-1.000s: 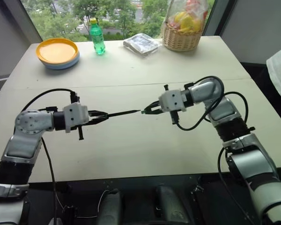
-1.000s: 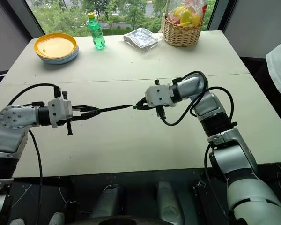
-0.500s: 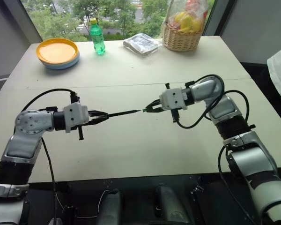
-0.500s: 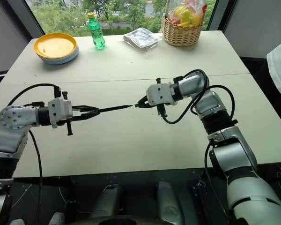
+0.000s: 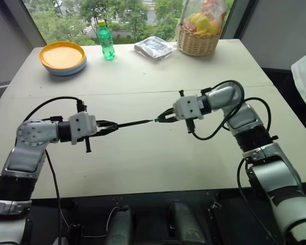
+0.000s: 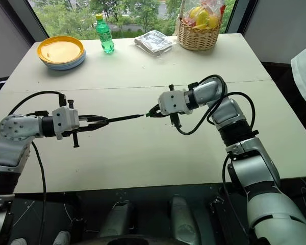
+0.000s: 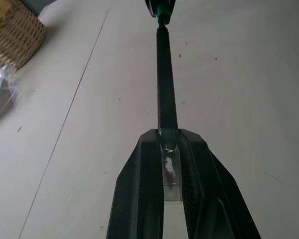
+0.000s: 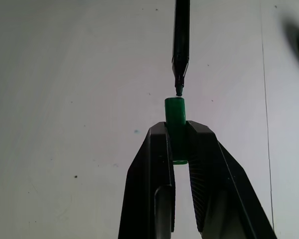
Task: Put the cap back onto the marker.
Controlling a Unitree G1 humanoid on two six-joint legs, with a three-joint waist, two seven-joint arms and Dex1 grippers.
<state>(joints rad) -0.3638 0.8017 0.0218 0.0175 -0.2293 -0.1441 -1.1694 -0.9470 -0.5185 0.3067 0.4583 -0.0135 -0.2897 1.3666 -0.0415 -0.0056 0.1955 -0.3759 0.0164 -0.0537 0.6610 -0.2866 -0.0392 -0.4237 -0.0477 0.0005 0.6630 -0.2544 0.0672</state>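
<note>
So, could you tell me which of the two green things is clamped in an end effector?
The cap, the tiny green cylinder pinched by the right end effector at the marker tip; the green bottle stands free at the table's far edge.

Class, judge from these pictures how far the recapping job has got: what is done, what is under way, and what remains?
Done: the left pincer grips the marker; the right pincer grips the cap.
Under way: the marker's tip sits just at the cap's mouth, lined up.
Left: pushing the cap on.

Smooth green plastic cap [image 8: 175,117], dark matt marker [image 7: 165,84], woven wicker basket [image 5: 198,42], pale matt table [image 5: 143,158].
</note>
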